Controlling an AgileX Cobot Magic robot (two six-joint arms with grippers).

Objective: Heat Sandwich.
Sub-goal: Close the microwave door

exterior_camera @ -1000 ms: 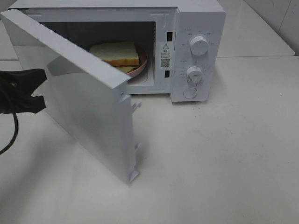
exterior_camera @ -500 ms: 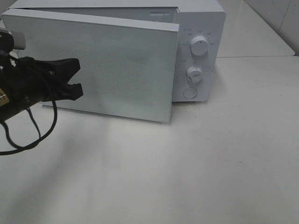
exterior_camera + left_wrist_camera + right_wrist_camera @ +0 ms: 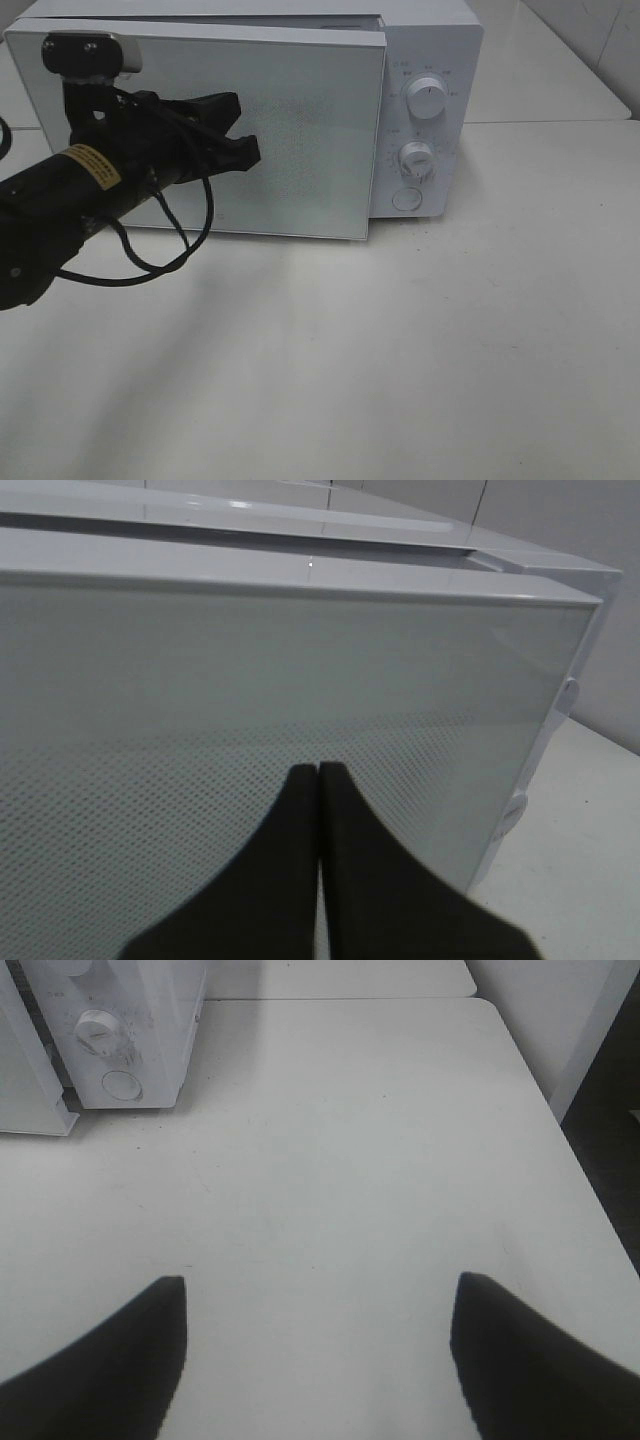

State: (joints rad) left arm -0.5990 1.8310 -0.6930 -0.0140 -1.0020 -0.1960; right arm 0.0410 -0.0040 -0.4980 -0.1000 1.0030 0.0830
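Pinched together and empty, the left gripper [image 3: 318,775] noses the microwave door [image 3: 310,110] at its fingertips, seemingly to push it closed; the right gripper [image 3: 320,1282] hangs spread wide.

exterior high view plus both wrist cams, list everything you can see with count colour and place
microwave: 1, white, back of the table, left of centre
door: 1, white with a dotted window, front of the microwave, almost shut, right edge not quite flush
knobs: 2, white, panel right of the door, upper knob over lower knob
button: 1, white, round, below the knobs
table: 1, white, under everything
cable: 1, black, looped under the left arm
left gripper: 1, black, shut, tips at the door's window
right gripper: 1, black, open, over bare table right of the microwave
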